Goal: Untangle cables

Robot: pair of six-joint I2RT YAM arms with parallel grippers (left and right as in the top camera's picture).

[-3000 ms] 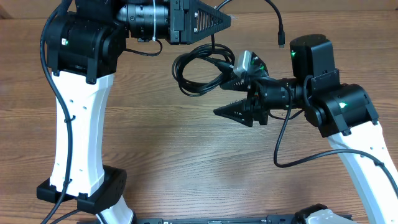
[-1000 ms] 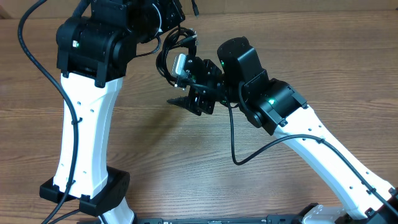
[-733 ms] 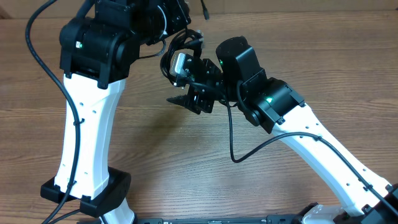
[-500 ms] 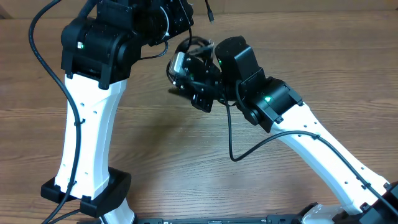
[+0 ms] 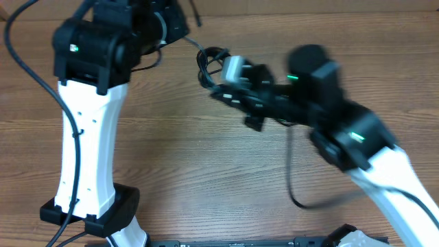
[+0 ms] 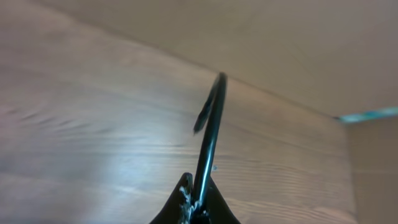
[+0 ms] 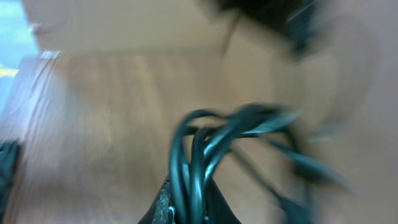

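observation: the left gripper (image 6: 196,210) is pressed together on a single cable (image 6: 208,149), which rises clear of the fingertips to its plug end (image 6: 203,119). the right gripper (image 7: 189,205) is pinched on a coil of cables (image 5: 208,63), with several strands looping out past the fingers. the right wrist view is badly smeared, so a strand count is not possible. the coil hangs between the two arms, toward the far side of the table (image 5: 206,178), and appears lifted off the wood. from overhead a thin strand runs from the coil toward the left gripper.

judgement on the step in hand: this looks like the pulling-apart stage, one strand held on the left and the mass held on the right.
- the separation should be slow and along the line of the free strand, so the loops slide open rather than cinch into a knot.
- the left grip should stay well back of the plug, as it is, so the tip can pass through any loop.
- the right grip takes in many strands at once. if the drawn strand is among them it will not run, and a looser or narrower hold may be needed.

change against half a second ago:
- the right arm has swung toward the right and is blurred with motion.
- the left arm has shifted a little to the left, and the raised plug end with it.
- the coil has stayed near the far middle, slightly nearer than before.
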